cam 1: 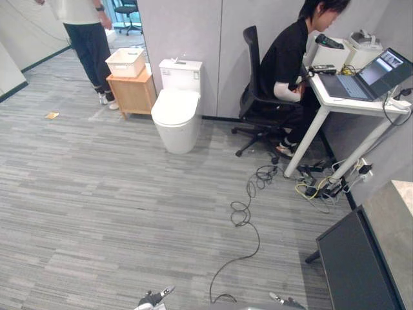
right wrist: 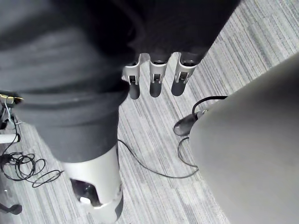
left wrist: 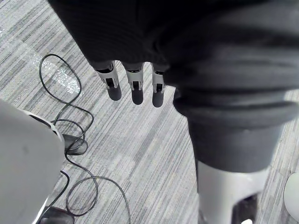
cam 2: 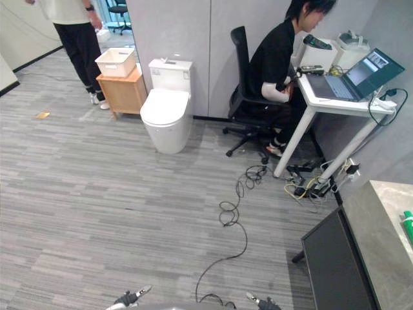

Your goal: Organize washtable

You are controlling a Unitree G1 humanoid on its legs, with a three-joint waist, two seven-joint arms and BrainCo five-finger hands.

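Observation:
The washtable stands at the lower right, with a grey stone top and a dark front panel. A green item lies on the top at the picture's right edge, cut off. My left hand hangs over the grey carpet with its fingers straight, holding nothing. In the right wrist view my right hand hangs the same way, fingers straight and empty. Both hands are well away from the washtable.
A white toilet stands against the far wall beside a wooden cabinet carrying a white basket. One person sits at a white desk with a laptop; another stands at the far left. Cables trail across the carpet.

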